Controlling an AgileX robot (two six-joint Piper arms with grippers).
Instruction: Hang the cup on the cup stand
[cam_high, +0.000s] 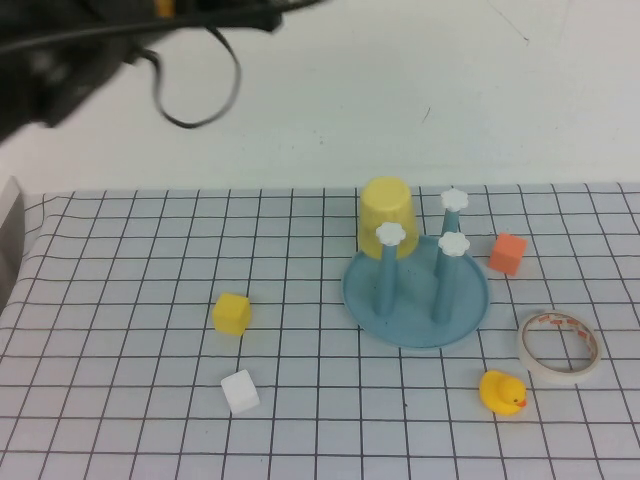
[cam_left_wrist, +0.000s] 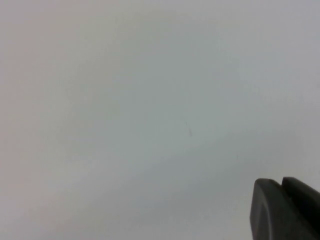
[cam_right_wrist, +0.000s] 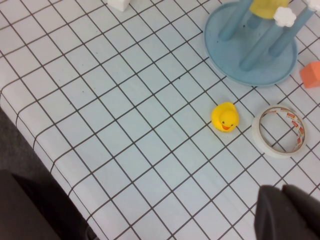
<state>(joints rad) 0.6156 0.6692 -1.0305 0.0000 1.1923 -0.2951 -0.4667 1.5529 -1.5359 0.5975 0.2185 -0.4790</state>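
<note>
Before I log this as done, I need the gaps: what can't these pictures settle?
- Fourth peg of the cup stand: high view, hidden under the upturned cup.
- Left claw: left wrist view, only a dark corner shows, cut by the edge.
- Right claw: right wrist view, likewise cut off.

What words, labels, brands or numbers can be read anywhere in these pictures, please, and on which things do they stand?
Tape roll: red print on its inner ring, too small and blurred to read.
Cup, upside down on a peg of the cup stand: no text.
Yellow duck and the cubes: no text.
Left pincer, raised and facing a bare wall, and right pincer, over the table's near edge: no markings.
</note>
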